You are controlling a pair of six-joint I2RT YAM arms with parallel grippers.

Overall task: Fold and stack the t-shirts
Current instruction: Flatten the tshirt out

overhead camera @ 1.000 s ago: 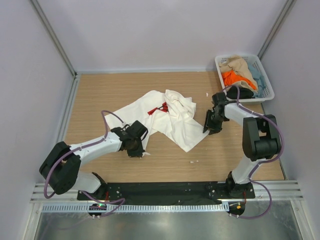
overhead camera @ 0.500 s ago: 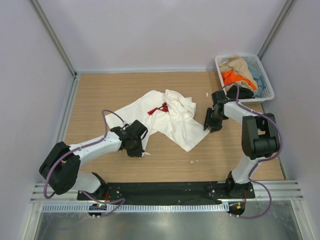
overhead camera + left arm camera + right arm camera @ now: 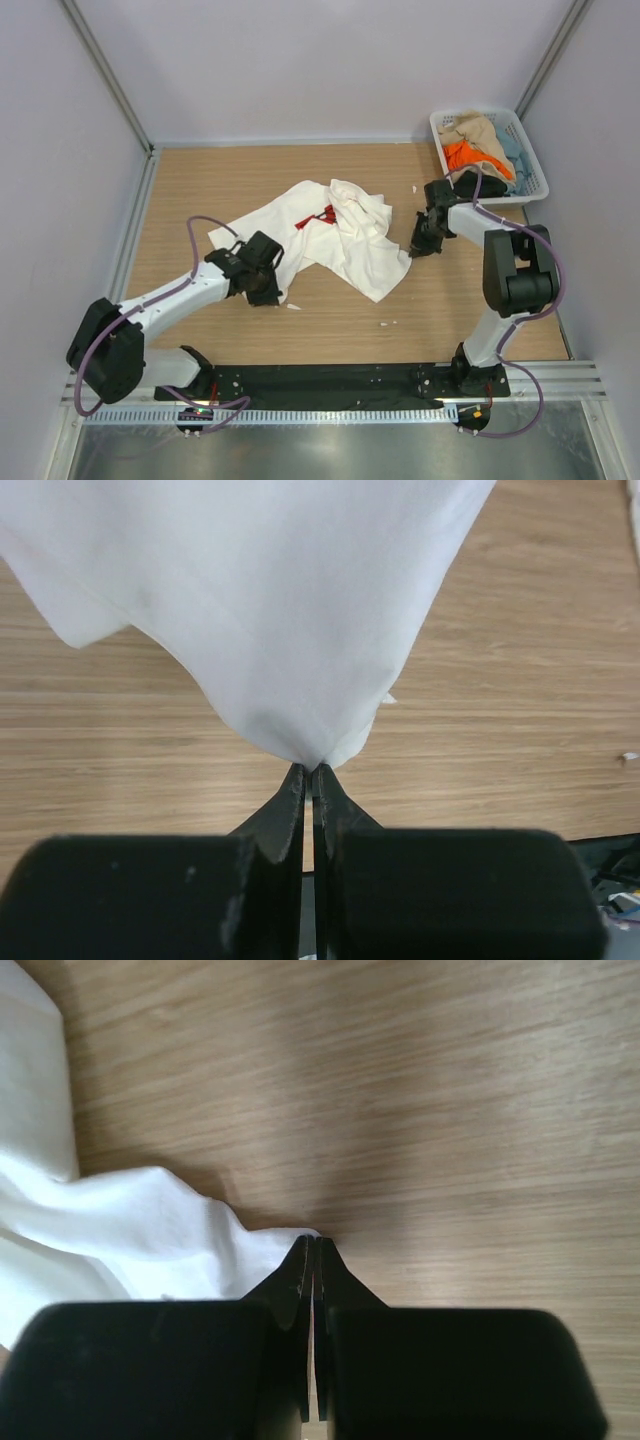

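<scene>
A white t-shirt [image 3: 345, 235] with a red printed graphic lies crumpled in the middle of the wooden table. My left gripper [image 3: 264, 294] is shut on its near-left edge. In the left wrist view the cloth [image 3: 290, 610] hangs up from the pinched tips of the left gripper [image 3: 312, 768]. My right gripper [image 3: 414, 249] is shut at the shirt's right edge. In the right wrist view the cloth [image 3: 150, 1220] reaches right to the closed tips of the right gripper [image 3: 313, 1240]. Tan [image 3: 480, 130], orange [image 3: 468, 157] and pale blue [image 3: 513, 148] t-shirts are heaped in the basket.
A white lattice basket [image 3: 440, 125] stands at the back right corner, just behind the right arm. Small white scraps [image 3: 386, 323] lie on the wood. Pale walls close the table on three sides. The arm bases sit on a black rail at the near edge.
My right gripper has edged slightly back along the shirt's right edge and closed its jaws there. My left gripper has moved up and left, drawing the shirt's edge with it.
</scene>
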